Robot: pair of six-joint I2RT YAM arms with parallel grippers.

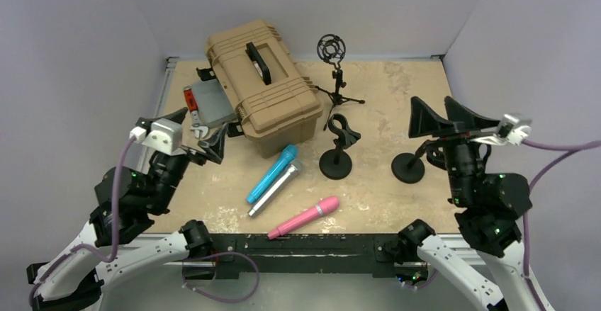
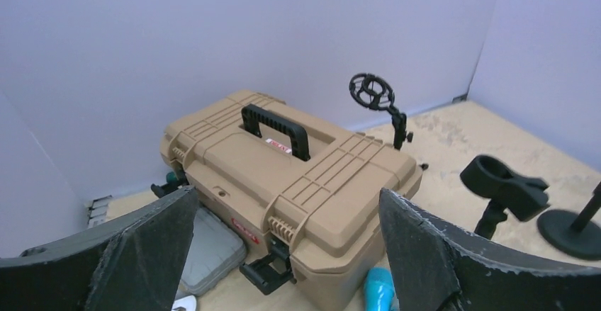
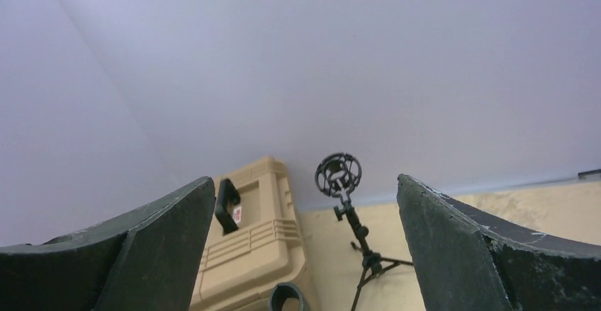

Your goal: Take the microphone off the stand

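Three microphones lie loose on the table: blue [image 1: 271,173], silver [image 1: 276,188] and pink [image 1: 305,217]. A round-base stand [image 1: 336,156] with an empty black clip stands right of them; it also shows in the left wrist view [image 2: 504,187]. A second round-base stand [image 1: 409,168] has its top hidden behind my right gripper [image 1: 431,105], which is open, empty and raised. A tripod stand with an empty shock mount [image 1: 332,49] stands at the back. My left gripper [image 1: 205,132] is open and empty, in front of the tan case. The blue microphone's head [image 2: 378,288] shows by its right finger.
A tan hard case [image 1: 262,88] with a black handle sits at back left, with a grey box [image 1: 208,105] and small tools against its left side. Grey walls enclose the table on three sides. The right wrist view shows the shock mount [image 3: 339,173] and case [image 3: 251,247].
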